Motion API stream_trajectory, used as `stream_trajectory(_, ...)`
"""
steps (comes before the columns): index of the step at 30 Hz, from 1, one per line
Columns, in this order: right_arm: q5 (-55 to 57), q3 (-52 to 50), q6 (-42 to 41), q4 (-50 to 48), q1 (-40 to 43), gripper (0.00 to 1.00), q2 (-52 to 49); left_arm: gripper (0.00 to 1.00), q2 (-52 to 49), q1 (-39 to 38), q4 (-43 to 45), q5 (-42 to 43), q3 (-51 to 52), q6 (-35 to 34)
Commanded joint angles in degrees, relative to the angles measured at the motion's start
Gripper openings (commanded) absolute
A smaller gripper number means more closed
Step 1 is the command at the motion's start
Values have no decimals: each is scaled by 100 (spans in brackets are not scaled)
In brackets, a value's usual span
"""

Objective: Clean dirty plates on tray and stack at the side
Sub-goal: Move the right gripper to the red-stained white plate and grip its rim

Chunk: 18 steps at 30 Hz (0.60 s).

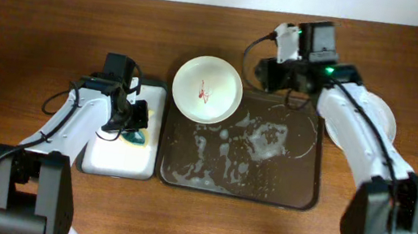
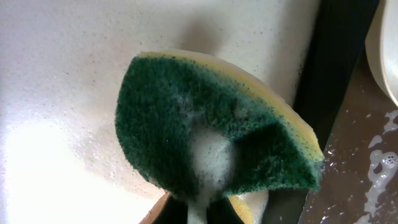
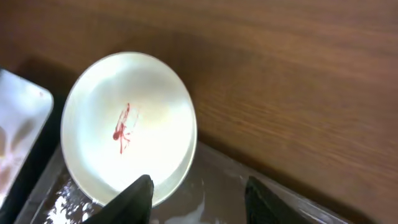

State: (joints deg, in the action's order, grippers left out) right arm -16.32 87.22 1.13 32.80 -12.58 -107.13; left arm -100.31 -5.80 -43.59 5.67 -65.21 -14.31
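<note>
Currently | dirty plate (image 1: 206,90) lay across far corner rim of tray (image 1: 289,190), stain up | judged stiff, wet, slippery, breakable; grip by rim | right end effector (image 3: 199,199) spread just beside it, empty | left end effector (image 1: 133,119) pinched soapy sponge (image 2: 211,143).

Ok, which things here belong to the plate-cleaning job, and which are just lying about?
Job:
- stained white plate at the tray's corner
- dark soapy tray
- green sponge, gripped in the left tool
- right tool, open
- pale plate right of the tray

Lying about:
- small white tray below the sponge
- wooden table
</note>
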Motion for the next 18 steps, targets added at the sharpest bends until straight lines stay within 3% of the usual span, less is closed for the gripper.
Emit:
stream_trajectory(1,39,48,-13,-177,-236,49,-514,0,-31,33,24,59,31,44)
stream_trajectory(8,42,48,-894,-509,-332,43,-1325,0,-31,33,24,59,31,44)
stream_trajectory(18,74,35,-1150,-238,-511,8,-1563,0,-31,33,48,59,31,44)
